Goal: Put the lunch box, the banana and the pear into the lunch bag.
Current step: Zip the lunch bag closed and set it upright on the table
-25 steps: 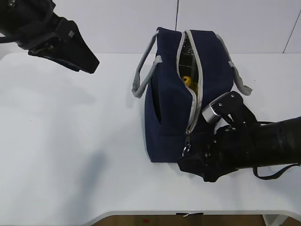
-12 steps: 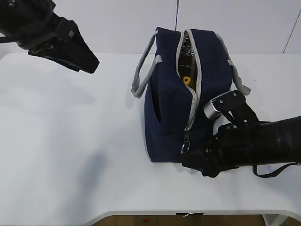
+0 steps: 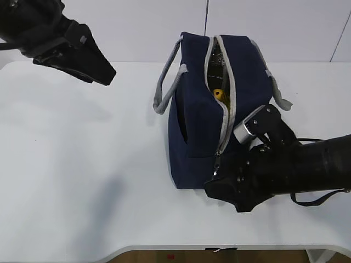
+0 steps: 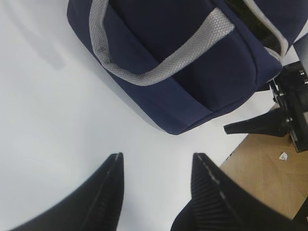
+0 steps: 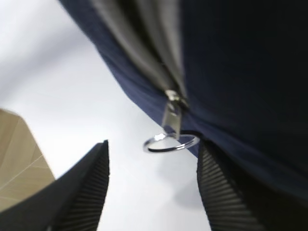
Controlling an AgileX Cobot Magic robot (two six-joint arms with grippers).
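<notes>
The right hand reaches in low from four o'clock, its two ribbed black fingers spread apart on either side of the metal ring pull, which hangs in the gap between them. No finger is seen touching the ring. In the exterior view the right hand sits at the near corner of the lunch bag, with the thick black arm trailing off toward three o'clock and a silver-grey block on its upper side.

The ring is thin bright wire, hooked to a flat grey zipper slider at the foot of a grey zipper track on navy woven fabric.

The left hand hovers high and well apart from the bag, at ten o'clock in the exterior view, its tapered ribbed fingers spread with nothing between them.

The boxy navy bag stands on the smooth white worktop, its zipper open along the top and down to the near end. Through the gap show silver foil lining and a small yellow rounded shape with a dark end, sitting inside; which fruit it is cannot be told. A looped grey webbing handle droops at nine o'clock, another at three o'clock.
</notes>
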